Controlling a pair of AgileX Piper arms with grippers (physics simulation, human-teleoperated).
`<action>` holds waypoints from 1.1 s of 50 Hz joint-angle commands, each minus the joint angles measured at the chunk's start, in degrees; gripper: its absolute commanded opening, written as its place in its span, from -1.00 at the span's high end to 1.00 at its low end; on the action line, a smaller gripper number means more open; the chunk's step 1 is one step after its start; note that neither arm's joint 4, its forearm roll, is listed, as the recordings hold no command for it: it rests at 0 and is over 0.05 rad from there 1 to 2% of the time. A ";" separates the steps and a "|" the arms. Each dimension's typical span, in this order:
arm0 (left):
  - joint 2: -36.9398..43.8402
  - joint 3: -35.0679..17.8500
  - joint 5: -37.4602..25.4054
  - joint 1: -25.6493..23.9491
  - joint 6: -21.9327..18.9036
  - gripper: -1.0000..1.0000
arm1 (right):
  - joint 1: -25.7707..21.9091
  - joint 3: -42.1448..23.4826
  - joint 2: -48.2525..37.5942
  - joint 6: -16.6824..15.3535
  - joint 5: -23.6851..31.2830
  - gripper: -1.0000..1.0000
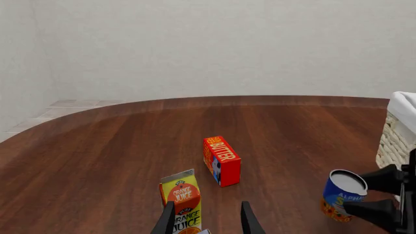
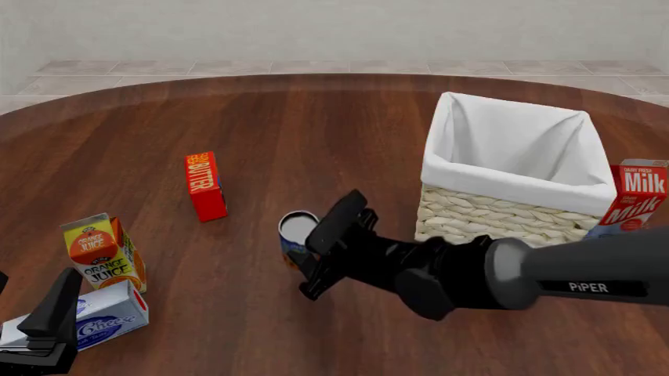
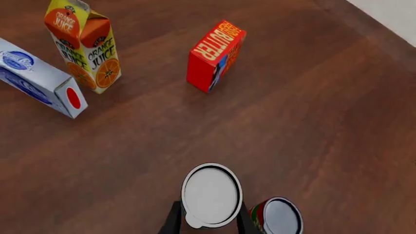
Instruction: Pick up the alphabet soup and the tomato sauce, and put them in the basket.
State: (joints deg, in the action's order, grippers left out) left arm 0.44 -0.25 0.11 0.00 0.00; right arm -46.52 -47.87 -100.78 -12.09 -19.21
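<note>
The alphabet soup (image 3: 211, 195), a silver-topped can with a blue and orange label, sits between the fingers of my right gripper (image 3: 208, 220), which is shut on it. In the left wrist view the alphabet soup (image 1: 342, 196) leans slightly in the right gripper (image 1: 359, 194). The tomato sauce (image 3: 279, 218), with its red and green label, stands right beside it on the table and is hidden in the front view. The basket (image 2: 491, 215) is to the right of the held alphabet soup (image 2: 297, 229). My left gripper (image 1: 208, 224) is open and empty at the near left, beside the orange juice.
A red butter box (image 2: 205, 186) lies left of centre. An orange juice carton (image 2: 103, 251) and a white and blue carton (image 2: 105, 317) stand near the left gripper (image 2: 47, 329). A milk carton (image 2: 632, 196) is right of the basket.
</note>
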 commanded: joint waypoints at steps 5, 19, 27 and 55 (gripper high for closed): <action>0.00 0.00 0.00 0.00 0.00 -1.00 | -1.26 -0.83 4.84 0.85 2.44 1.00; 0.00 0.00 0.00 0.00 0.00 -1.00 | -1.40 -2.85 8.87 0.37 5.85 1.00; 0.00 0.00 0.00 0.00 0.00 -1.00 | -1.63 -4.17 11.25 0.27 8.44 1.00; 0.00 0.00 0.00 0.00 0.00 -1.00 | -1.84 -7.85 20.59 -0.28 16.10 1.00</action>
State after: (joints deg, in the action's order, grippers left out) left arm 0.44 -0.25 0.11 0.00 0.00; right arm -48.26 -53.85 -83.10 -13.02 -5.30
